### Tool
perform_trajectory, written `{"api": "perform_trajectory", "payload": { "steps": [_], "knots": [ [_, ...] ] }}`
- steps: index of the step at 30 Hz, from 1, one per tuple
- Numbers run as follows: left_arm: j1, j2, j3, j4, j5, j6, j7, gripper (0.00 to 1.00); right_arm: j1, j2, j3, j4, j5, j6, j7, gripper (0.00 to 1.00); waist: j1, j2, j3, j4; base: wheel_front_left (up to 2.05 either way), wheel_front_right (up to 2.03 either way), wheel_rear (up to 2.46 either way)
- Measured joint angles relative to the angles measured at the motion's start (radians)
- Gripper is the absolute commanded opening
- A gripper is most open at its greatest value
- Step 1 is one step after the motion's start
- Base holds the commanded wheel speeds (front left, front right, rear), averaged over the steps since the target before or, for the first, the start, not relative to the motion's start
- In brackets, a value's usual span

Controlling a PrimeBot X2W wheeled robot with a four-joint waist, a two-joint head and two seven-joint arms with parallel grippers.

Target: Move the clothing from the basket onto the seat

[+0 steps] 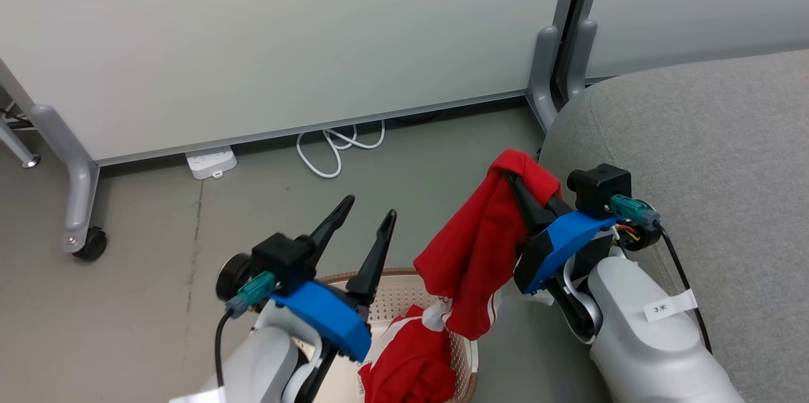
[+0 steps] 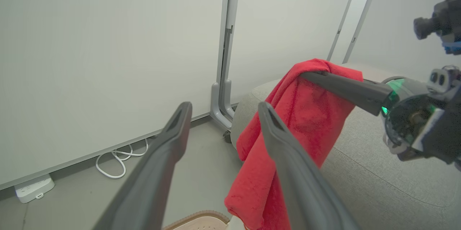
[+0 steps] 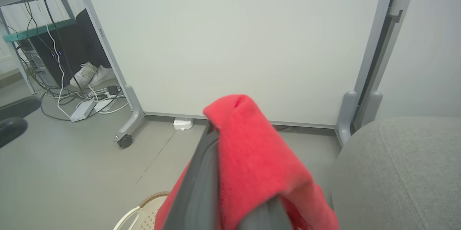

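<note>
The left hand (image 1: 371, 207) hovers spread and empty above the basket (image 1: 398, 272), where one red garment (image 1: 411, 365) lies bunched. The other garment (image 1: 480, 245) hangs lengthwise from the right hand (image 1: 518, 185), pinched at its top fold, its tail over the basket's rim. The seat (image 1: 714, 156) lies immediately right of that hand, the nearer one.

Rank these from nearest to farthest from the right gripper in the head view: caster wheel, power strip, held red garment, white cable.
1. Held red garment, clamped by the right gripper.
2. White cable, on the floor leftward.
3. Power strip, farther left.
4. Caster wheel, far left.
</note>
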Motion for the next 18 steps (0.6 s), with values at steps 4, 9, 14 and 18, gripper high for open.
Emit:
{"api": "perform_trajectory", "payload": {
  "steps": [4, 9, 14, 18],
  "knots": [
    [0.087, -0.002, 0.096, -0.043, 0.059, -0.010, 0.000, 1.00, 0.004, 0.000, -0.017, -0.022, -0.017, 0.000, 0.004, 0.00, -0.0001, 0.0000, 0.008, -0.003, 0.00, 0.00, 0.00],
    [0.147, -0.011, 0.170, -0.073, 0.111, -0.017, 0.000, 1.00, 0.023, 0.000, -0.029, -0.050, -0.032, 0.000, 0.018, 0.00, -0.0001, 0.0000, 0.012, -0.004, 0.00, 0.00, 0.00],
    [0.167, -0.021, 0.193, -0.088, 0.137, -0.022, 0.000, 1.00, 0.038, 0.000, -0.038, -0.079, -0.033, 0.000, 0.031, 0.00, 0.0000, 0.0000, 0.018, -0.017, 0.00, 0.00, 0.00],
    [0.167, -0.021, 0.188, -0.100, 0.143, -0.022, 0.000, 1.00, 0.040, 0.000, -0.043, -0.098, -0.033, 0.000, 0.040, 0.00, 0.0000, 0.0000, 0.025, -0.047, 0.00, 0.00, 0.00]
  ]
}}
